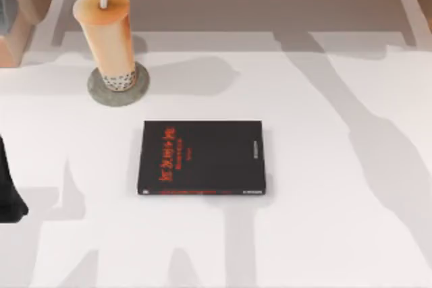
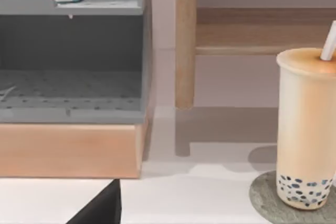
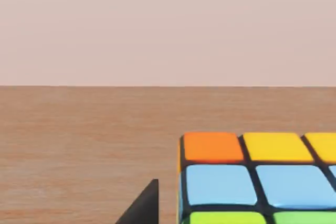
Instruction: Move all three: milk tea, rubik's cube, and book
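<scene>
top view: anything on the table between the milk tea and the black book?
Nothing. In the top view the milk tea stands on a grey coaster, and the stretch of white table down to the black book is bare.

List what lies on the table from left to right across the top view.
Dark part of the left arm at the left edge → milk tea standing on a grey round coaster → black book with red lettering near the middle.
</scene>
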